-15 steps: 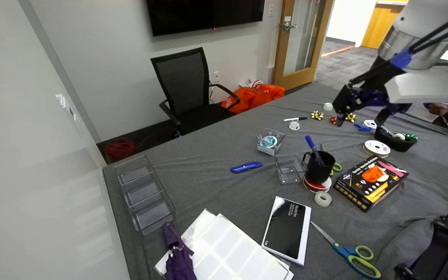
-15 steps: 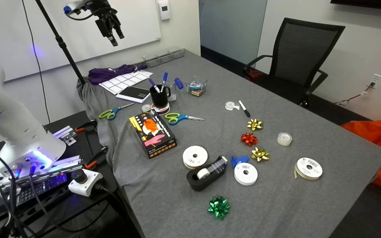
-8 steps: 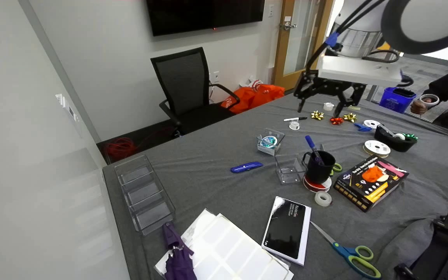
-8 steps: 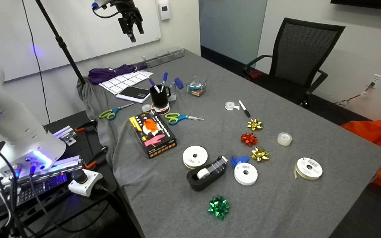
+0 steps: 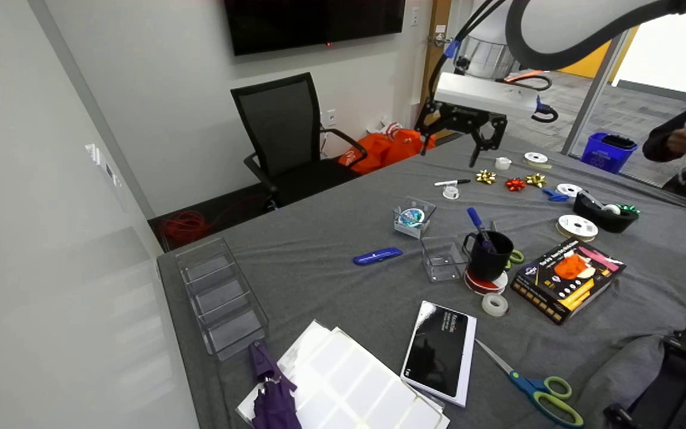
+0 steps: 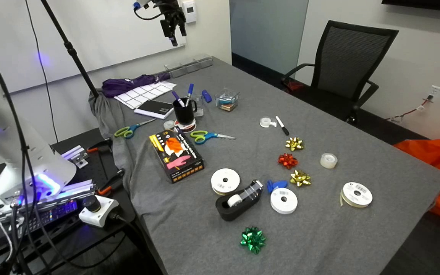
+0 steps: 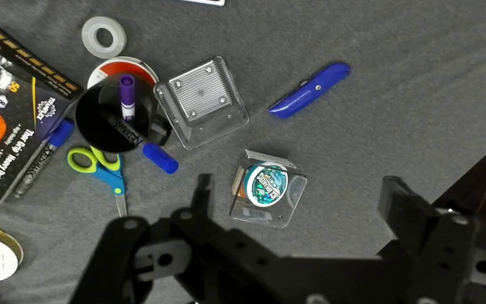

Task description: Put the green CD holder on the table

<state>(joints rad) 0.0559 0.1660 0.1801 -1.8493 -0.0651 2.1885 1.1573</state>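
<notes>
In an exterior view we see the gripper (image 5: 448,159) over the table (image 5: 319,277), jaws wide apart, with a bin (image 5: 609,154) beyond; in an exterior view, the arm's base (image 6: 54,164). The wrist view shows a clear box (image 7: 295,197) around a teal tub (image 7: 267,185), tray (image 7: 203,97) and knife (image 7: 310,90) near; whether the tub is the green CD holder, we cannot tell.

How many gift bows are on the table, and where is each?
4, in an exterior view: upper gold bow near the white marker, red bow below it, lower gold bow below that, and green bow near the black tape dispenser. No others visible.
</notes>
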